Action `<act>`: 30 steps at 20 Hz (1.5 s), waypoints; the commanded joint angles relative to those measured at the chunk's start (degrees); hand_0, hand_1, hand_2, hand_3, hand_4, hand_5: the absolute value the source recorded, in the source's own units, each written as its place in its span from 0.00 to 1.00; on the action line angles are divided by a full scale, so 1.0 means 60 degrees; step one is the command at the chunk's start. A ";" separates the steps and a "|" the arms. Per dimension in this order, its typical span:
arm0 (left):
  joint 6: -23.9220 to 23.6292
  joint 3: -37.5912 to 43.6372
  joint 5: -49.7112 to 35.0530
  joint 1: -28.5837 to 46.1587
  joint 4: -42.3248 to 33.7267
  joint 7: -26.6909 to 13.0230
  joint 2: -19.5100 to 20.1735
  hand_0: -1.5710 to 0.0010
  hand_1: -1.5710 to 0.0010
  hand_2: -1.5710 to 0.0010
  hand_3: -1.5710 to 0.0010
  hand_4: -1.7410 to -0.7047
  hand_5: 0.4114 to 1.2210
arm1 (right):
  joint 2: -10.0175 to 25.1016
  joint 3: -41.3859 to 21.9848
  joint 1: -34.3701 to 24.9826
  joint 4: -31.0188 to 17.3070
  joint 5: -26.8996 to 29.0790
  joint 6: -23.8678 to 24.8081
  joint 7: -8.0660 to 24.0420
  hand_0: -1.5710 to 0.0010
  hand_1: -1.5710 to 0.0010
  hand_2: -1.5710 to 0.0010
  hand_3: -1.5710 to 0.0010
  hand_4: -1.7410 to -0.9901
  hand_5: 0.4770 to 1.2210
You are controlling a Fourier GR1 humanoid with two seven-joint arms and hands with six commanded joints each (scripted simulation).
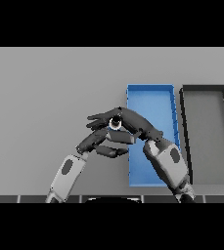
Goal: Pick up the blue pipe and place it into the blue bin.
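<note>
Where grey table (40, 97) spreads, blue bin (150, 100), dark bin (206, 132)

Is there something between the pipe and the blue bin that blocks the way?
Nothing visible blocks it. The right hand is curled round what appears to be the pipe, just left of the blue bin. The left hand sits below, not between. The dark bin lies beyond, to the right.

- I see my right hand (125, 121) reaching left off the blue bin (152, 97), fingers curled round a small pale, dark-centred end — the blue pipe (115, 122), as far as I can tell.
- My left hand (106, 141) sits just below it, fingers relaxed, pointing right — nearly touching.
- A dark bin (205, 89) lies just right of the blue one on the grey table (45, 97).
</note>
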State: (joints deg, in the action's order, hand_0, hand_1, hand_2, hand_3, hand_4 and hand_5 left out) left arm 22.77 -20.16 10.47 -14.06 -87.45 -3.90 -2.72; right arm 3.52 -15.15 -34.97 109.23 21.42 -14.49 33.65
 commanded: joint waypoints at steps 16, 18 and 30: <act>0.0089 -0.0028 0.0063 0.0042 -0.0259 -0.0335 0.0193 1.00 1.00 1.00 1.00 0.83 0.00 | 0.3083 0.3996 -0.2995 -0.3191 0.0430 0.1005 -0.0287 0.00 0.00 0.00 0.00 0.00 1.00; 0.0080 -0.0058 0.0155 0.0063 -0.0210 -0.0306 0.0251 1.00 1.00 1.00 1.00 0.84 0.00 | 0.3094 0.4280 -0.2230 -0.2979 0.0522 0.1062 -0.0125 0.00 0.00 0.00 0.00 0.00 1.00; 0.0083 -0.0200 0.0073 0.0393 -0.0281 -0.0264 0.0130 1.00 1.00 1.00 1.00 0.83 0.02 | 0.3679 0.2981 0.2533 -0.1700 0.0376 0.3059 0.0215 0.00 0.00 0.00 0.00 0.00 1.00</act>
State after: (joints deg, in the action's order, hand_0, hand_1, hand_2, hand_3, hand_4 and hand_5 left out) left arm 23.27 -21.37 10.89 -11.69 -89.14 -5.39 -1.94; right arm 25.61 2.71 -19.72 99.02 23.65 3.66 34.94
